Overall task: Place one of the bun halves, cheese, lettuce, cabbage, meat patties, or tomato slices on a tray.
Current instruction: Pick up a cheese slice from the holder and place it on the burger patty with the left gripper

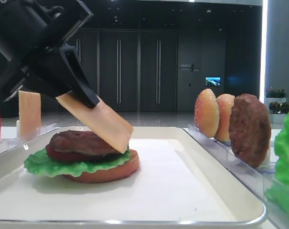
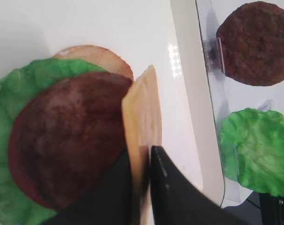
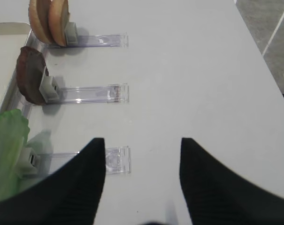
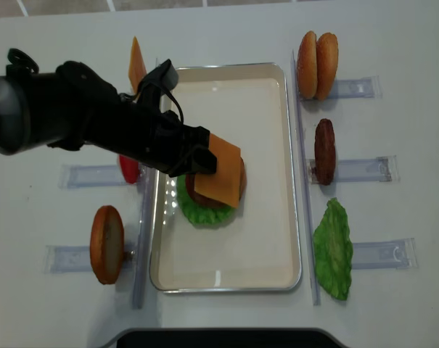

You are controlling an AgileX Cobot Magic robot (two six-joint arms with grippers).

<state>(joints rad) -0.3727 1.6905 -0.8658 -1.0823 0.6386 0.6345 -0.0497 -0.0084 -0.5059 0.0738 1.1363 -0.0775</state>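
Left gripper is pinching the cheese, black jaws closed on one edge of the thin, flat, pale yellow-orange square. Slice is tilting down from the jaws, its free corner touching the stack's top. From the overhead view the cheese is lying at about 3 o'clock from the gripper, covering most of the stack.

Stack on the tray: rough brown meat patty over a dark red tomato slice, ruffled green lettuce and a flat orange-tan bun half.

Tray is cream-white, glossy raised rim, white liner; stack is sitting near its left rim, with bare liner running toward 3 and 6 o'clock.

Outside the right rim, clear racks are holding two bun halves, another patty and a lettuce leaf.

Right gripper is hovering over bare white table, fingers spread, nothing between them.
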